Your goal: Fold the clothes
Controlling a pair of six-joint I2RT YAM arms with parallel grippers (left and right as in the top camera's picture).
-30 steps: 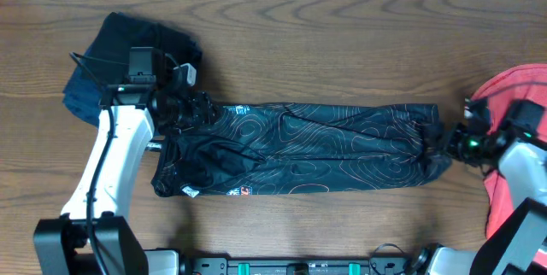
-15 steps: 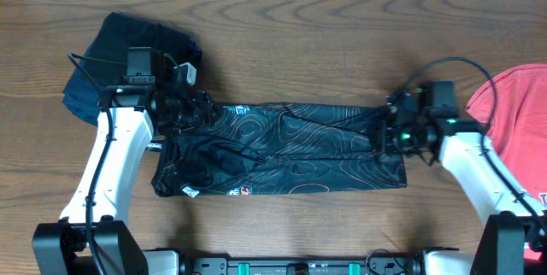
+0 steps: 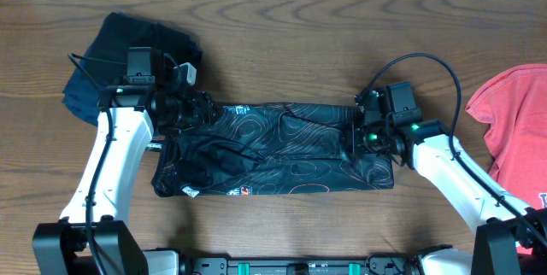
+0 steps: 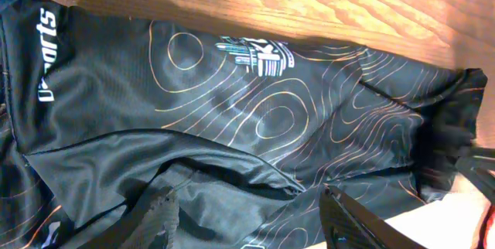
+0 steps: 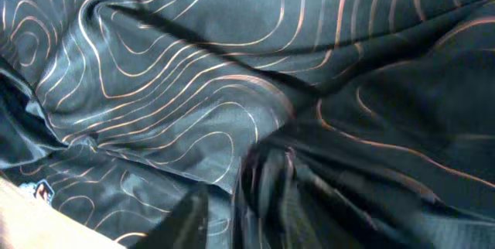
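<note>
Black short-sleeved sports jersey w/ thin orange contour lines (image 3: 273, 151) lay on the brown wooden counter (image 3: 299, 36), approx. centre, folded into a long strip running left-right between both arms. Left gripper (image 3: 198, 108) sat at the strip's upper-left corner. In left wrist view its fingers (image 4: 151, 218) showed w/ a gap between them and jersey fabric lying in that gap; whether they clamped the fabric could not be determined. White logo print (image 4: 255, 54) was visible near the jersey's far edge. Right gripper (image 3: 357, 134) sat at the strip's right end, opening at a bunched fold of jersey; right wrist view showed its fingers (image 5: 263, 179) close together, blurred, w/ gathered cloth between. Coral-red T-shirt (image 3: 513, 113) lay at the counter's right edge, well apart from the jersey. Dark crumpled garment heap (image 3: 128, 53) lay upper-left, near the left arm.
</note>
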